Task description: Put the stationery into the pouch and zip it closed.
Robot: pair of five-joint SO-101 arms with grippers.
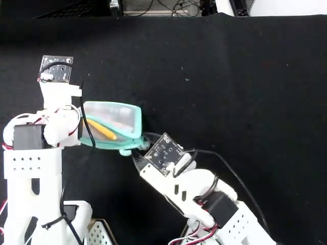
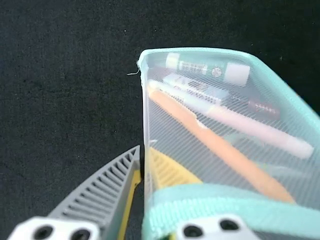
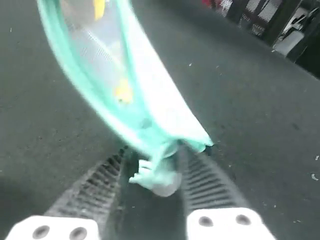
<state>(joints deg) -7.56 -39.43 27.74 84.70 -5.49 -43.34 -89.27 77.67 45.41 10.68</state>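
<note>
The pouch (image 1: 115,115) is a soft, see-through case of fine ribbed mesh with a mint-green fabric edge. It sits well above the black cloth-covered table (image 1: 230,76), stretched between the two arms. The left hand (image 2: 144,165) is pressed onto one short end. Its grey, ribbed, wedge-shaped finger (image 2: 107,192) lies against the outside of the mesh wall, and the other finger shows yellow through the mesh above a broad green band (image 2: 225,210). Through the mesh the left wrist view shows a long orange pencil (image 2: 215,145) lying slantwise. A slim white pen (image 2: 260,127) lies beside it, and a stubby round tube (image 2: 200,65) with a green label and a white cap sits against the far edge. Both the tube and a second pale barrel carry print, but it is too fine to read. The right hand (image 3: 152,165) is at the opposite corner. Its two ribbed fingers are pressed in on the green seam where a pale, rounded pull tab (image 3: 157,180) hangs between them. In the high view this hand (image 1: 137,149) meets the pouch at the corner nearest the arms' bases.
</note>
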